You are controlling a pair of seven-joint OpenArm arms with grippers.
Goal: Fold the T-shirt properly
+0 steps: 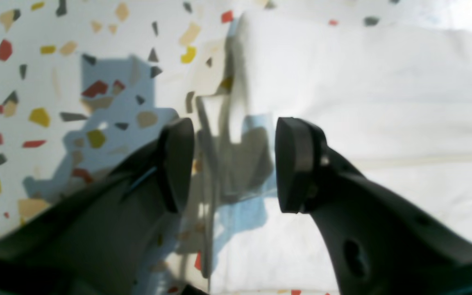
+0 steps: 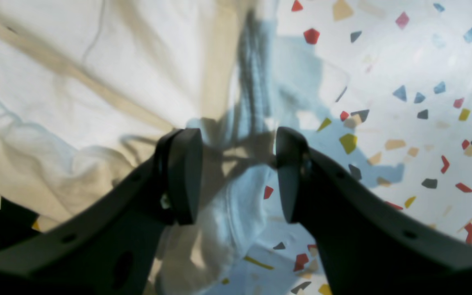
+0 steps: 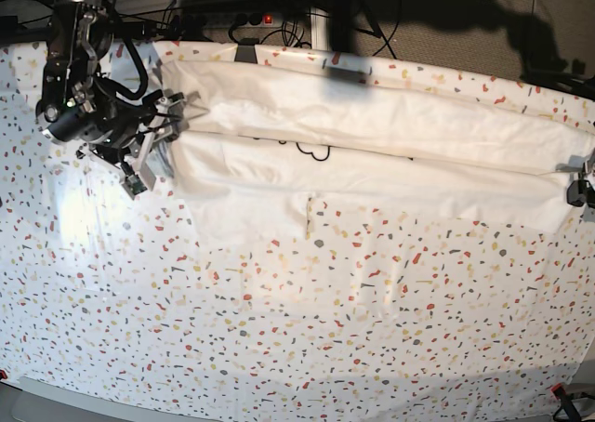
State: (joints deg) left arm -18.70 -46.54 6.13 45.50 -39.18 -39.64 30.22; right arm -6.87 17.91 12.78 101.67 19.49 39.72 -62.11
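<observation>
The white T-shirt point(image 3: 372, 152) lies in a long folded band across the far part of the table, and a bit of dark print shows at its middle fold. My right gripper point(image 3: 153, 157) is at its left end. In the right wrist view that gripper point(image 2: 237, 178) stands open over the rumpled edge of the T-shirt point(image 2: 76, 82), pinching nothing. My left gripper point(image 3: 578, 191) is at the shirt's right end. In the left wrist view it point(image 1: 234, 164) is open too, with a raised edge of the T-shirt point(image 1: 363, 102) loose between the jaws.
The speckled tablecloth point(image 3: 279, 329) point(image 1: 35, 61) covers the whole table and shows beside both grippers point(image 2: 404, 82). Cables and a power strip with a red light point(image 3: 268, 19) run behind the far edge. The right arm's dark body point(image 3: 79, 87) stands at the far left.
</observation>
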